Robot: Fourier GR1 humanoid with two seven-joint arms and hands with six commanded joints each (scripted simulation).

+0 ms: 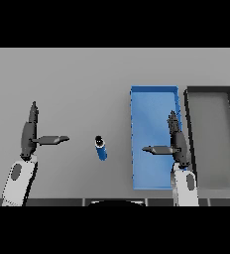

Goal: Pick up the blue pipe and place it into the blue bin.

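Nothing's been picked up yet: the short blue cylindrical pipe stands upright on the grey tabletop, between the two hands and just left of the long blue rectangular bin, so the whole grab and drop is left. The left hand hovers left of the pipe, fingers straight, thumb out, holding nothing. The right hand hangs over the bin's right side, equally loose and empty, beside a dark grey tray.

A single head view looks steeply down from above the near edge of the flat grey table, facing away from the robot. It sits fairly high, taking in the table's near part from left to right; the far edge seems to lie beyond the frame.
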